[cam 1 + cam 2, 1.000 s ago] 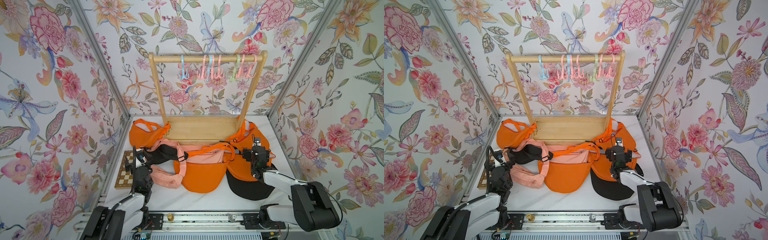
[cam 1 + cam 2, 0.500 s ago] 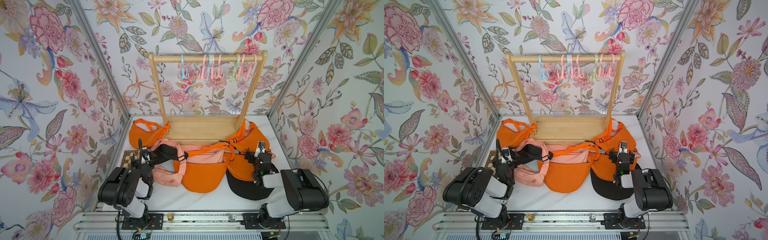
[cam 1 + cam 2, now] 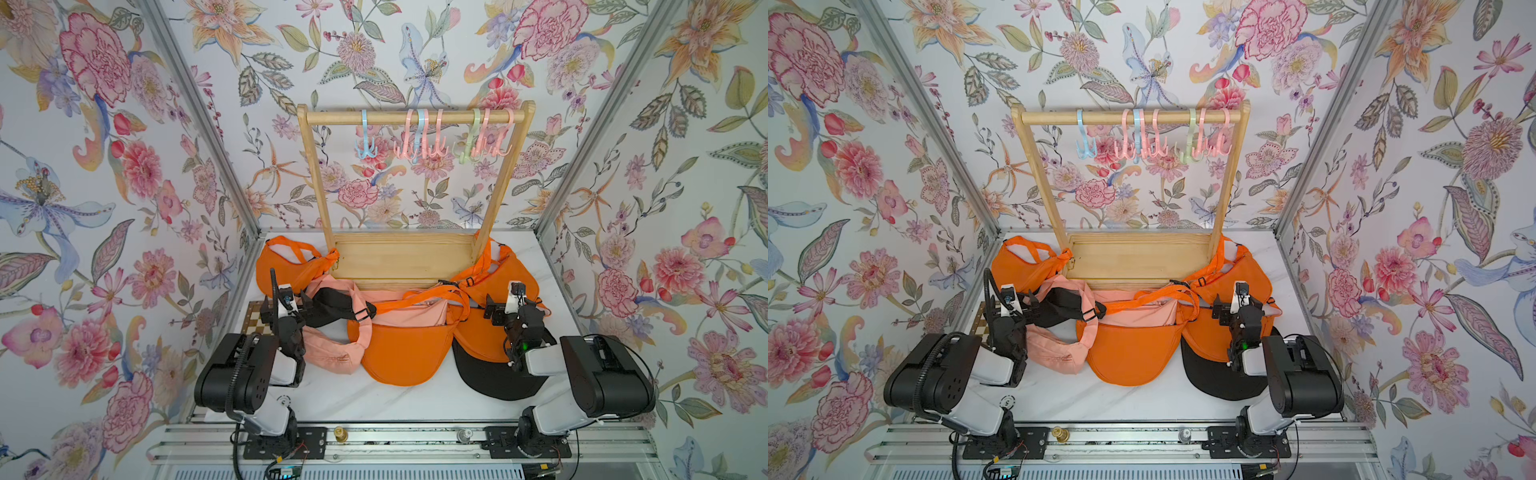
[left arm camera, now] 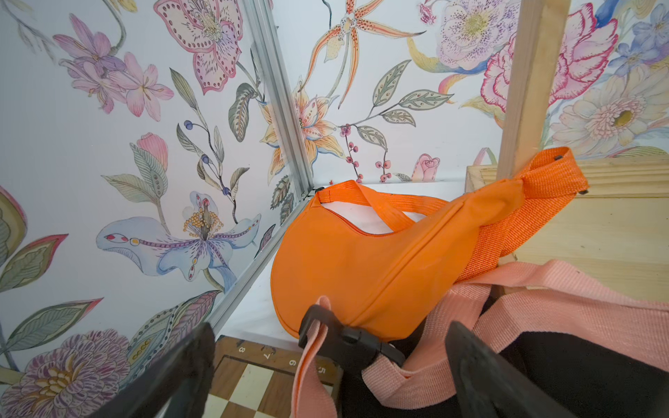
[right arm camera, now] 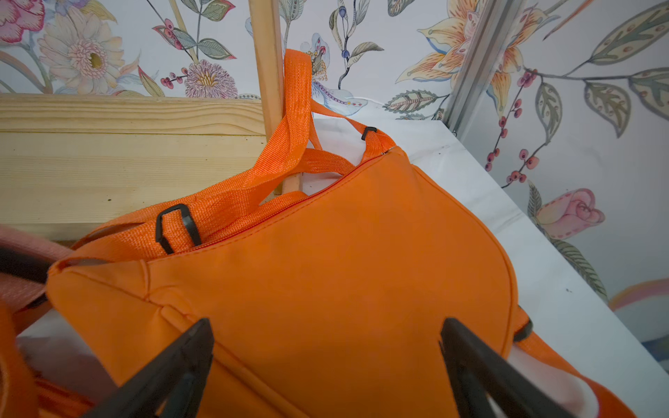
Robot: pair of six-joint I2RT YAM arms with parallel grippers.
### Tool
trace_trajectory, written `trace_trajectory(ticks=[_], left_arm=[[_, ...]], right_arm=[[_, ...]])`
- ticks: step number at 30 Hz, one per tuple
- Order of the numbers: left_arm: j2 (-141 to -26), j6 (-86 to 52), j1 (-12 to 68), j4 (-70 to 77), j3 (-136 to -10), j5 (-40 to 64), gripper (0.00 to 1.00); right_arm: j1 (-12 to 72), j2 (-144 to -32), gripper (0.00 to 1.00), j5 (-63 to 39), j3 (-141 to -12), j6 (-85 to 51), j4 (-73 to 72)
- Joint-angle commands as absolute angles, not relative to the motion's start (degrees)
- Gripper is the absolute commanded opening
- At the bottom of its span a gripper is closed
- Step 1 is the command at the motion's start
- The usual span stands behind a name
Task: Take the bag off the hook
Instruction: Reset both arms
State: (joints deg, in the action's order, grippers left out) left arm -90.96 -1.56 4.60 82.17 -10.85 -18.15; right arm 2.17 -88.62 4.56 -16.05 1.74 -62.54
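Observation:
The wooden rack's rail [image 3: 415, 117] carries several pastel hooks [image 3: 419, 141] [image 3: 1140, 141], and no bag hangs on any of them. All the bags lie on the table in front of the rack. My left gripper [image 3: 286, 309] [image 4: 329, 325] is open, low over a pink bag's strap and black buckle [image 4: 347, 342], beside the back-left orange bag [image 4: 362, 260]. My right gripper [image 3: 513, 309] [image 5: 325, 322] is open just above the right orange bag [image 5: 325, 260] [image 3: 498, 270], with nothing between its fingers.
A large orange bag [image 3: 405, 353] lies in the middle, with a pink bag [image 3: 332, 353] to its left and a black bag [image 3: 494, 380] at front right. A chessboard [image 4: 253, 383] lies under the left gripper. The rack's wooden base [image 3: 403, 259] stands at the back.
Both arms still reach forward over the bags, the left gripper now a little lower. The grippers stay open over the same bags, and no bag has moved.

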Motion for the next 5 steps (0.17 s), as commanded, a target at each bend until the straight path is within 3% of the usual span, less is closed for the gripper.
trace_trajectory(ticks=[1,5], left_arm=[[-90.63,-2.52,4.22,82.84,-11.03,-17.62,1.0],[-90.6,-2.46,4.31,82.78,-11.01,-17.64,1.0]], right_arm=[[0.8,-88.9,0.99,1.38,-17.85,1.51,-61.38],[1.01,-88.68,0.99,1.65,-17.43,1.84,-62.13]])
